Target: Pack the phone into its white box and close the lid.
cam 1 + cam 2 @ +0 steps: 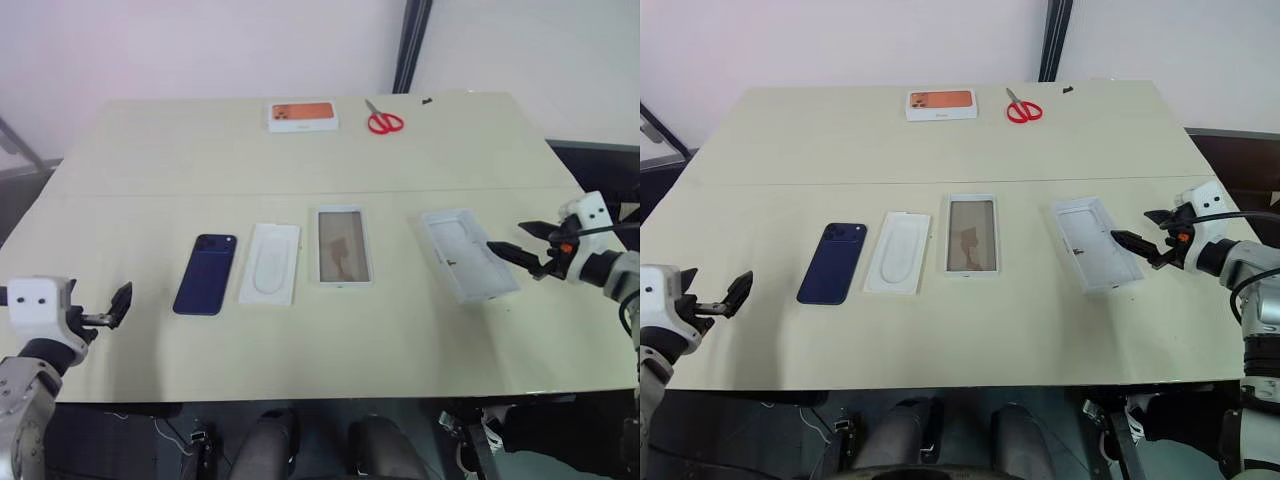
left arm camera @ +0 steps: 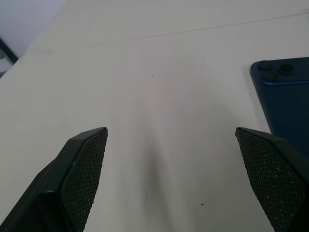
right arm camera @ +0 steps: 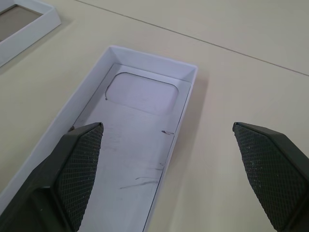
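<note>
Both grippers, left (image 1: 118, 305) and right (image 1: 520, 244), have fingers spread, holding nothing. Nothing is packed yet. Next, grab the phone (image 1: 205, 274) for the box (image 1: 343, 245).

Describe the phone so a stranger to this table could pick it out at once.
On the pale beige table, a row of four flat things runs across the near half. The slim dark navy-blue smartphone is the leftmost, lying back up beside a flat white insert with an oval outline. It is the only dark piece; the others are white.
</note>
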Controlling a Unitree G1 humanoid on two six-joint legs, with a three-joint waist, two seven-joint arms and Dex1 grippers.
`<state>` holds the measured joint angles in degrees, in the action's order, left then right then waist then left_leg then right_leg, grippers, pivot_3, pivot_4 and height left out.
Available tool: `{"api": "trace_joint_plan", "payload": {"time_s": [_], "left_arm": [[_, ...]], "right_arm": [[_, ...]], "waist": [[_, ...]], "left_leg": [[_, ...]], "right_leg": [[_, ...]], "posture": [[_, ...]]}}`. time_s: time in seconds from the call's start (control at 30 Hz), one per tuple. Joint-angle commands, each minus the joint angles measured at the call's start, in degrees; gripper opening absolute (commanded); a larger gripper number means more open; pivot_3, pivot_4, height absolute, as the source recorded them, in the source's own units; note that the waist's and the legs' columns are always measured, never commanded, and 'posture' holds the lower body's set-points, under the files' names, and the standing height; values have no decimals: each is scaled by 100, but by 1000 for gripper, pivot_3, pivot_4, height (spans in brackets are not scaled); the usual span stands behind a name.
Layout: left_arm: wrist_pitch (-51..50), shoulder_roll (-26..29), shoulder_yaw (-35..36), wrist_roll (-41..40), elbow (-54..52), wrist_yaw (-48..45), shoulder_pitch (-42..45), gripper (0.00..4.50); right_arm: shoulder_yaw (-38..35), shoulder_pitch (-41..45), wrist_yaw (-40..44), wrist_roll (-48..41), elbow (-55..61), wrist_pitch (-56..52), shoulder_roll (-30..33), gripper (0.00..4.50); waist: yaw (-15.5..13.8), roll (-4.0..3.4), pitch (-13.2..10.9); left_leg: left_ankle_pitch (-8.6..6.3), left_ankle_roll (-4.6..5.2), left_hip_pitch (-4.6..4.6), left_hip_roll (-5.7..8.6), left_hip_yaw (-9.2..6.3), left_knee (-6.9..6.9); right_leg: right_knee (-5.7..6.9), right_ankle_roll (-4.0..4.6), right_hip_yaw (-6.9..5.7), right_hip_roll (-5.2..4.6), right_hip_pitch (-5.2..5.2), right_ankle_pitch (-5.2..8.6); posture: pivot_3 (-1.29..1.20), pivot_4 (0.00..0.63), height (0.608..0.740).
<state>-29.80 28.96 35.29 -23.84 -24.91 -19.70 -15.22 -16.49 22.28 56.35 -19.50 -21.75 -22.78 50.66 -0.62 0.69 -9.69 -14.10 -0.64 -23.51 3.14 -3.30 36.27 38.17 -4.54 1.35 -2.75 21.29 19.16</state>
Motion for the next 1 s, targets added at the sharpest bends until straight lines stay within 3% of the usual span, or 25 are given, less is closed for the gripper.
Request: {"api": "trace_joint_plan", "payload": {"time_s": [0.03, 0.47, 0.73, 1.0], "left_arm": [[10, 18, 127, -43, -276, 56, -23, 4465], [-320, -101, -62, -398, -729, 200, 142, 4465], [-1122, -161, -1413, -805, -1012, 163, 1063, 4465], [-3562, -621, -2143, -1333, -810, 1341, 2717, 4465]], "right_arm": [[-56, 85, 67, -67, 231, 9, 124, 4500], [595, 164, 30, -140, 1368, -234, -442, 4500], [1035, 3, -278, -265, 2801, -580, -885, 4500], [1580, -164, -483, -228, 3731, -658, -1183, 4500]], "waist": [[0, 0, 0], [10, 0, 1], [-8, 1, 0], [9, 2, 0]], "left_leg": [[0, 0, 0, 0, 0, 0], [0, 0, 1, -1, -1, 0], [1, -2, 0, 0, -4, 8], [2, -3, 0, 0, -5, 13]], "right_leg": [[0, 0, 0, 0, 0, 0], [3, 0, 0, 2, 1, 0], [5, -2, -4, 3, -3, -2], [17, -4, -4, 11, 0, -2]], "posture": [[0, 150, 740], [0, 150, 740], [0, 150, 740], [0, 150, 740]]}}
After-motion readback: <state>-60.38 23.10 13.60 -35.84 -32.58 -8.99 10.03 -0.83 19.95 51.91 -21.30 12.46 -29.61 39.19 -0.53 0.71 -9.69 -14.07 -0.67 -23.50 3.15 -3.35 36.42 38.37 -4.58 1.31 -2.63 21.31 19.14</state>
